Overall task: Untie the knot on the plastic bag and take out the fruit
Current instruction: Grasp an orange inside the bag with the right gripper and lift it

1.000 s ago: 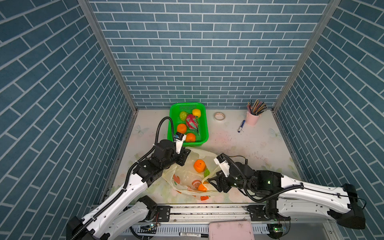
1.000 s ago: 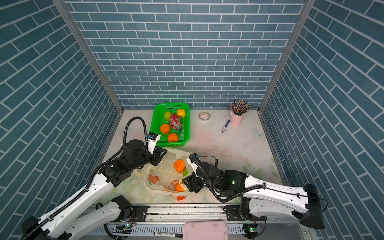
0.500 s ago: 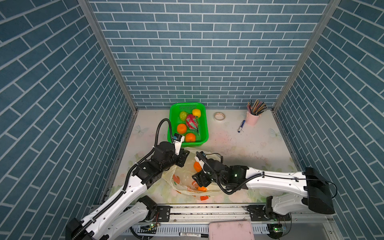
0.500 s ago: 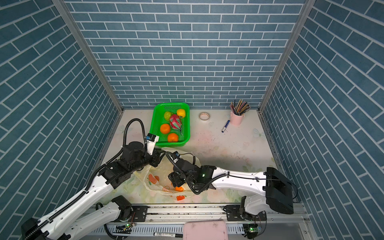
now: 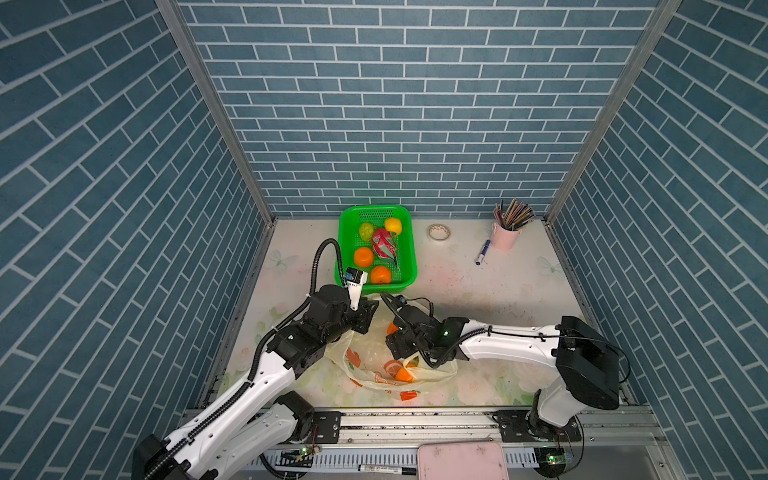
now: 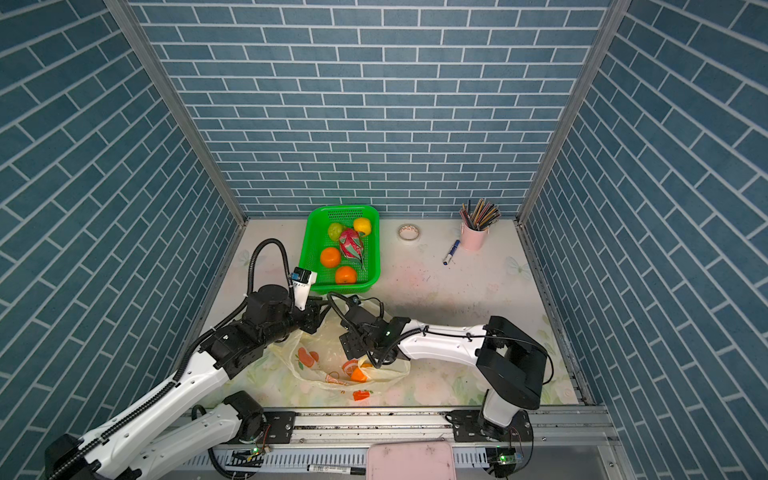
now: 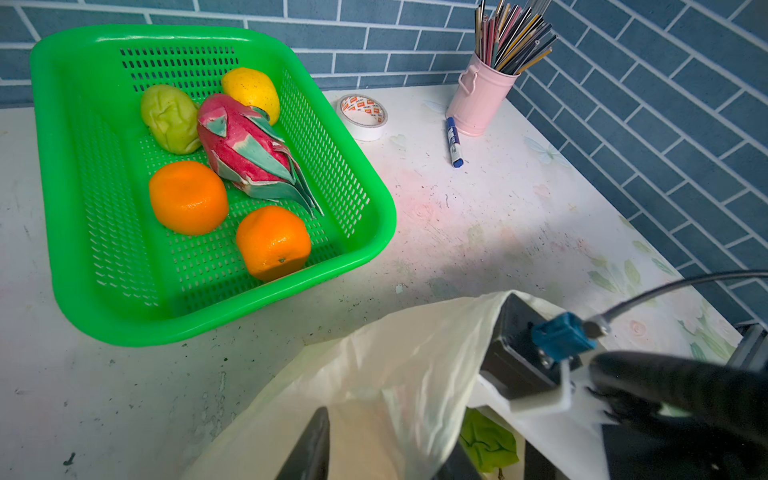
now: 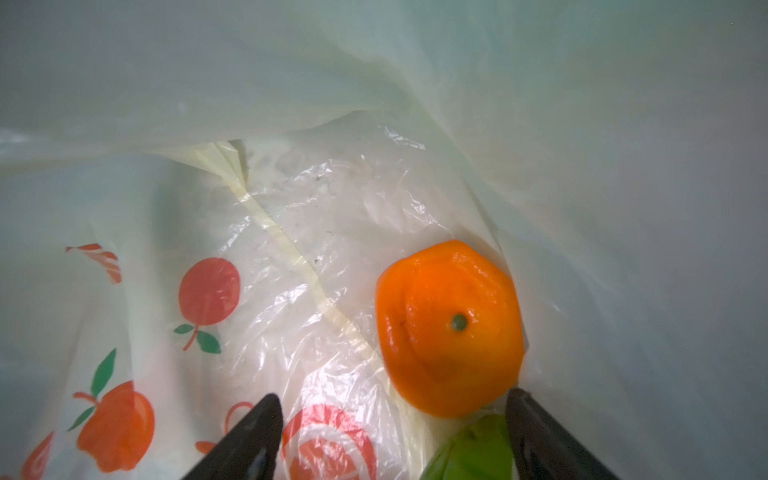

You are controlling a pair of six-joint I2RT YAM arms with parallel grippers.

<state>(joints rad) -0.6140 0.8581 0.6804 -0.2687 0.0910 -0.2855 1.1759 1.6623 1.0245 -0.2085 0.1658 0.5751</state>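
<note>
in both top views the plastic bag (image 5: 365, 370) is lying crumpled on the near half of the table (image 5: 478, 299), just in front of the green basket (image 5: 376, 209). the left gripper (image 5: 370, 311) is pinching the bag's far rim and holding it raised. the right gripper (image 5: 395, 349) is reaching into the bag's mouth from the right, its tips hidden under film. bare table is lying open to the right of the bag, as far as the side wall.

in the left wrist view the left gripper (image 7: 382, 457) is clamping a fold of thin, pale-yellow film between its dark fingers (image 7: 311, 444). the bag (image 7: 395, 365) is standing up as a soft ridge, apart from the basket's rounded, perforated wall (image 7: 208, 328). five pieces of fruit (image 7: 249, 158) are sitting in the basket, smooth oranges beside a scaly pink one. a green fruit (image 7: 486, 440) is showing inside the bag, beside the right arm.

in the right wrist view the right gripper (image 8: 395, 440) is standing wide open inside the bag, gripping nothing. a glossy, dimpled orange (image 8: 449, 328) is lying just ahead of one finger (image 8: 544, 440), and the green fruit (image 8: 469, 453) is sitting between the fingertips, close to that same finger. wrinkled translucent film with printed fruit is closing in on every side.
</note>
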